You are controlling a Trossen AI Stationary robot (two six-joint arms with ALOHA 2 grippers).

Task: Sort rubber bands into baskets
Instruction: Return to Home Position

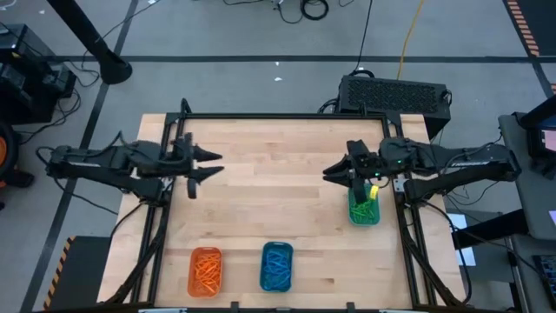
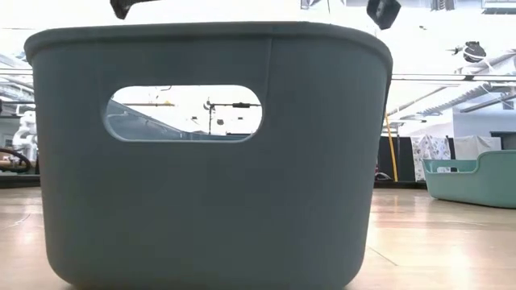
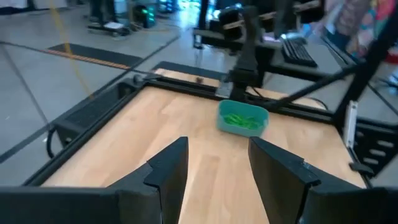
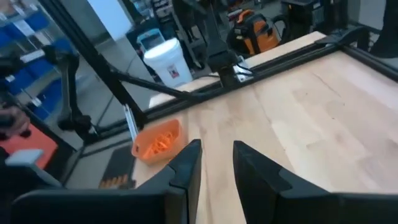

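Both spread, empty: left pincer (image 1: 215, 165), right pincer (image 1: 332, 171). Green basket (image 1: 365, 223) just behind right pincer; low retraction could tip it.

Orange basket (image 1: 194, 269) holds orange bands (image 1: 207, 271), blue basket (image 1: 263, 263) blue bands (image 1: 277, 268), green basket (image 1: 352, 216) green bands (image 1: 365, 211).

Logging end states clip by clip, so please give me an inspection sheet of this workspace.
Surface: wooden table, no loose bands seen.
Job's things: orange basket holds orange rubber bands; blue basket holds blue rubber bands; green basket holds green rubber bands.
Clutter: nothing seen.
Grippers: left gripper open, over the table's left side; right gripper open, beside the green basket.
Cables: black cables and a yellow cable on the floor.
Surroundings: black vented box behind the table.
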